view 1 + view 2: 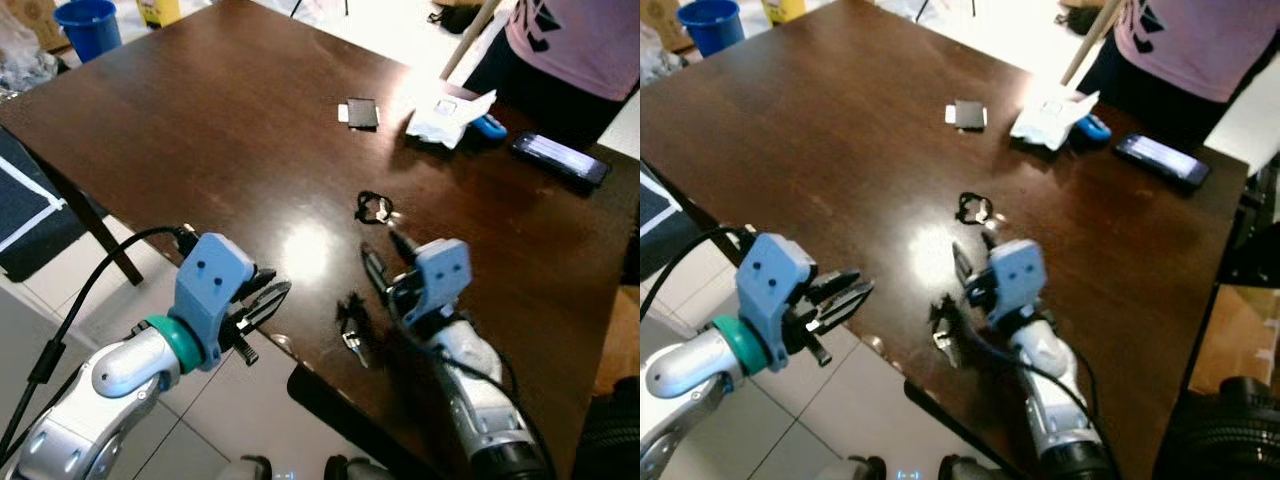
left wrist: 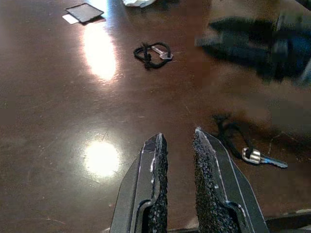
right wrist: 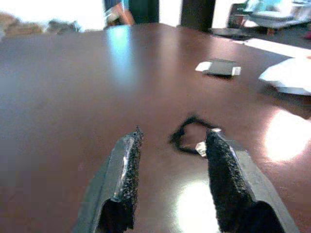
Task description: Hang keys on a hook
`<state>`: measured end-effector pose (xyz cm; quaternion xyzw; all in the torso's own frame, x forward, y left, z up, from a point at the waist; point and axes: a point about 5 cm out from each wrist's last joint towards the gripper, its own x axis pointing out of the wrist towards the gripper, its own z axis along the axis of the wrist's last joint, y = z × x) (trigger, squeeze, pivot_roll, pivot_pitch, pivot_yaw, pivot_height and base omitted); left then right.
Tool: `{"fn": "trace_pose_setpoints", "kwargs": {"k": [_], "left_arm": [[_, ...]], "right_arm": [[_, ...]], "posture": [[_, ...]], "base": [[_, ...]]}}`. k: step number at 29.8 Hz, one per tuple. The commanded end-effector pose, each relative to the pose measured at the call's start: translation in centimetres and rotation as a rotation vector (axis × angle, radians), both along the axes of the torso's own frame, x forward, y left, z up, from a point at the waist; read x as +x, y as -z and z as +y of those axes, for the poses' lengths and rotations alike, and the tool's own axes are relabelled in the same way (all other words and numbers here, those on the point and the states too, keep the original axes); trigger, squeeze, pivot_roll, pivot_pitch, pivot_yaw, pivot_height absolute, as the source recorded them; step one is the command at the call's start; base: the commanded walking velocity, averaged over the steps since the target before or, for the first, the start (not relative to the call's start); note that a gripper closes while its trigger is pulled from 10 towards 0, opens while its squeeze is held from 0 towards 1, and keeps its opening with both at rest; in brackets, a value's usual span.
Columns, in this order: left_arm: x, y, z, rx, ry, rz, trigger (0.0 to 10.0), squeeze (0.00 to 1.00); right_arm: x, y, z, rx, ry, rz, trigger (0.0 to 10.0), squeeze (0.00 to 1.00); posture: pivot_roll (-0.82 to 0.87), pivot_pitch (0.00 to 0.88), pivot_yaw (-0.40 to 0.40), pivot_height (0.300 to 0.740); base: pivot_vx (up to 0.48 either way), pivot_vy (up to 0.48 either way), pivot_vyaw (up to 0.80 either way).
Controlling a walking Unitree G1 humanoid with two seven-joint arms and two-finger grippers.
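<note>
Two key sets lie on the dark wooden table. One, on a black cord loop, rests mid-table. It lies just ahead of my right gripper, which hovers low over the table, open and empty. In the right wrist view that loop lies beyond the right gripper. The other set, a silver key on a black cord, lies near the table's front edge. My left gripper sits off that edge, left of this key, fingers slightly apart and empty. The left wrist view shows the silver key.
A black card, crumpled white paper, a blue object and a phone lie at the far side. A person in a pink top stands behind. A blue bucket is on the floor far left.
</note>
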<state>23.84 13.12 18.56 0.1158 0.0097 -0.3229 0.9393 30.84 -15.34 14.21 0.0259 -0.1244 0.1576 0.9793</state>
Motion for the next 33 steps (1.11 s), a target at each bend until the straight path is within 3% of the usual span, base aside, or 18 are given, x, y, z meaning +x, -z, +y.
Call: {"fn": "trace_pose_setpoints", "kwargs": {"k": [1, 4, 5, 6, 7, 8, 9, 10, 13, 15, 16, 23, 33], "left_arm": [[-0.2, 0.6, 0.0, -0.002, -0.004, 0.038, 10.0, 0.00], [-0.1, 0.7, -0.1, -0.009, -0.009, 0.050, 10.0, 0.00], [-0.1, 0.8, -0.1, -0.015, -0.013, 0.063, 10.0, 0.00], [-0.1, 0.8, -0.1, -0.015, -0.013, 0.063, 10.0, 0.00], [-0.1, 0.9, -0.1, -0.018, -0.014, 0.072, 10.0, 0.00], [-0.1, 0.9, -0.1, -0.018, -0.014, 0.072, 10.0, 0.00], [-0.1, 1.0, -0.2, -0.019, -0.012, 0.078, 10.0, 0.00], [-0.1, 1.0, -0.2, -0.019, -0.012, 0.078, 10.0, 0.00], [-0.3, 1.2, -0.4, -0.004, 0.008, 0.085, 10.0, 0.00], [-0.3, 1.2, -0.4, -0.004, 0.008, 0.085, 10.0, 0.00], [-0.4, 1.3, -0.5, -0.003, 0.013, 0.086, 10.0, 0.00], [-0.5, 1.3, -0.5, -0.005, 0.014, 0.089, 10.0, 0.00], [-0.5, 1.2, -0.5, -0.011, 0.014, 0.087, 10.0, 0.00]], "right_arm": [[0.0, 0.7, -1.8, 0.095, 0.028, 0.089, 10.0, 0.00], [0.0, 1.4, -2.8, 0.071, 0.044, 0.128, 10.0, 0.00], [-0.3, 2.3, -3.5, 0.009, 0.039, 0.171, 10.0, 0.00], [-0.3, 2.3, -3.5, 0.009, 0.039, 0.171, 10.0, 0.00], [-0.6, 3.1, -3.7, -0.078, 0.008, 0.195, 10.0, 0.00], [-0.6, 3.1, -3.7, -0.078, 0.008, 0.195, 10.0, 0.00], [-1.1, 3.6, -3.4, -0.170, -0.069, 0.209, 10.0, 0.00], [-1.1, 3.6, -3.4, -0.170, -0.069, 0.209, 10.0, 0.00], [-3.2, 4.2, -0.9, -0.346, -0.348, 0.208, 10.0, 0.00], [-3.2, 4.2, -0.9, -0.346, -0.348, 0.208, 10.0, 0.00], [-4.0, 3.6, 0.2, -0.372, -0.415, 0.162, 10.0, 0.00], [-3.6, 2.3, 1.5, -0.329, -0.441, 0.123, 10.0, 0.00], [-3.0, 3.9, 2.2, -0.319, -0.431, 0.189, 10.0, 0.00]], "posture": [[0.10, 0.097, 0.038, 0.740], [0.10, 0.097, 0.038, 0.740], [0.09, 0.099, 0.043, 0.740], [0.09, 0.099, 0.043, 0.740], [0.09, 0.102, 0.048, 0.740], [0.09, 0.102, 0.048, 0.740], [0.09, 0.105, 0.055, 0.740], [0.09, 0.105, 0.055, 0.740], [0.09, 0.113, 0.059, 0.740], [0.09, 0.113, 0.059, 0.740], [0.09, 0.119, 0.059, 0.740], [0.09, 0.119, 0.059, 0.740], [0.10, 0.120, 0.064, 0.740]], "base": [[0.000, 0.000, 0.00], [0.000, 0.000, 0.00], [0.000, 0.000, 0.00], [0.000, 0.000, 0.00], [0.000, 0.000, 0.00], [0.000, 0.000, 0.00], [0.000, 0.000, 0.00], [0.000, 0.000, 0.00], [0.000, 0.000, 0.00], [0.000, 0.000, 0.00], [0.000, 0.000, 0.00], [0.000, 0.000, 0.00], [0.000, 0.000, 0.00]]}}
